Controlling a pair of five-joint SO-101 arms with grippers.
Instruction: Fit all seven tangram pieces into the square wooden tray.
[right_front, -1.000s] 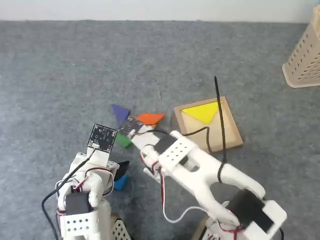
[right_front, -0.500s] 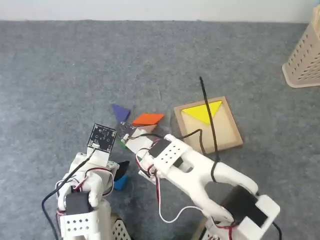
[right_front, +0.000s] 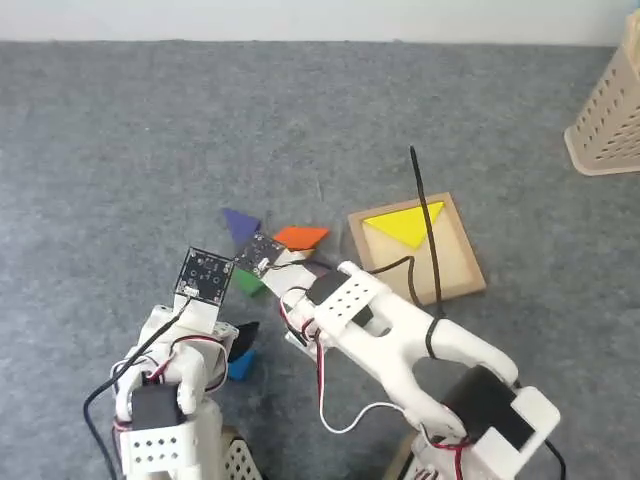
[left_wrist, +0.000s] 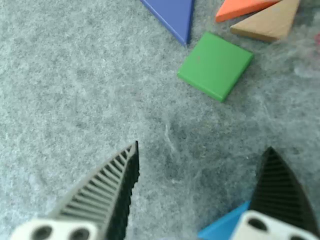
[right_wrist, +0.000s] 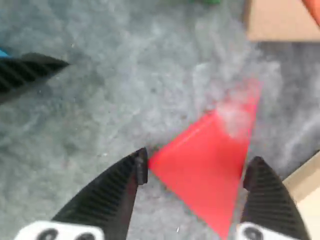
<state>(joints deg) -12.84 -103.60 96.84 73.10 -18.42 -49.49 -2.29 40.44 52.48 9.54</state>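
The square wooden tray (right_front: 455, 262) lies right of centre with a yellow triangle (right_front: 404, 226) in it. A red triangle (right_wrist: 210, 165) rests flat on the carpet between the fingers of my open right gripper (right_wrist: 197, 167), its corners close to both fingertips. Left of the tray lie a purple triangle (right_front: 240, 224), an orange piece (right_front: 300, 237), a green square (left_wrist: 215, 65) and a tan triangle (left_wrist: 272, 22). My left gripper (left_wrist: 202, 150) stands open over bare carpet, short of the green square. A blue piece (left_wrist: 225, 227) lies by one of its fingers.
A pale perforated basket (right_front: 608, 110) stands at the far right edge. The right arm (right_front: 345, 300) and its black cable (right_front: 428, 230) cross over the tray's near left side. Grey carpet stretches open at the back and left.
The right arm swung a little left, then back toward the tray, its cable swaying with it. The left arm has kept still.
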